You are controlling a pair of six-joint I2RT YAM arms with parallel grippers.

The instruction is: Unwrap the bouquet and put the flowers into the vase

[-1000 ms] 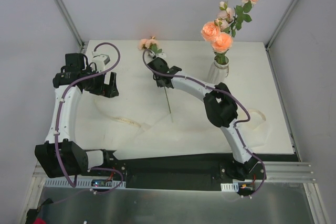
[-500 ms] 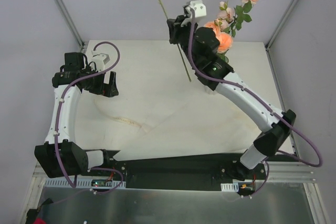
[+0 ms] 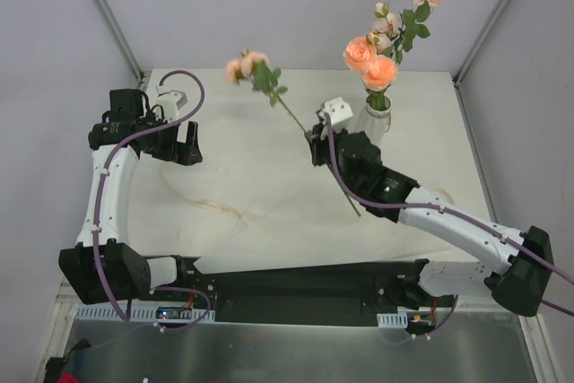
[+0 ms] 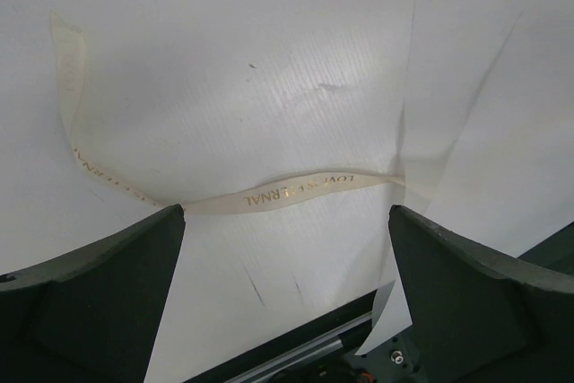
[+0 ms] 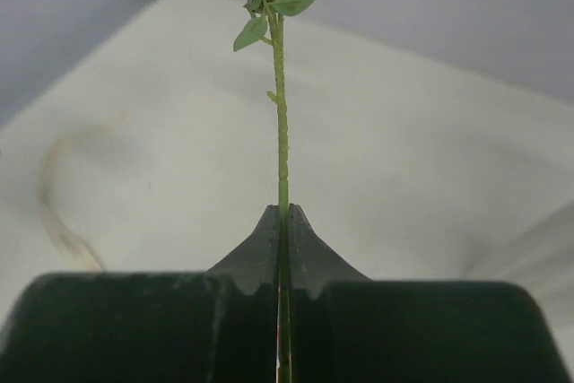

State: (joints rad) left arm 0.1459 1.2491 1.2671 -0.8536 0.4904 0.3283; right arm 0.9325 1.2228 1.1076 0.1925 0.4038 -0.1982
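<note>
While the right hand [image 3: 314, 143] is pinched fully shut on the thin green stem of a single rose [image 3: 269, 87], that flower hangs tilted in the air above the tabletop [image 3: 215, 96]. Its peach blooms are up and to the hand's left, and the bare stem end trails down past the hand on its near side. In the wrist view the two fingers [image 5: 256, 253] meet flat on the stem [image 5: 282, 132], which runs straight out ahead of them to the leaves. The vase [image 3: 375, 121] stands just to the right of this hand and slightly beyond it, holding other roses [image 3: 372, 62] that lean up and away.

The left hand [image 3: 184, 145] hovers wide open with nothing in it. Below it lies the flattened wrapping paper [image 4: 269, 87], with the cream ribbon [image 4: 287, 190] on the table well below its fingers.

The rose looks light and wiry, stiff enough to keep its line but top-heavy, so it could swivel in a two-finger pinch. The grip sits roughly mid-stem, which seems right, because it leaves bare stem free to feed into the narrow neck. The blooms and leaves are soft and make poor places to hold. The glass vase is probably smooth and easily tipped, loaded as it is with tall flowers, so the stem should enter without nudging the rim.
</note>
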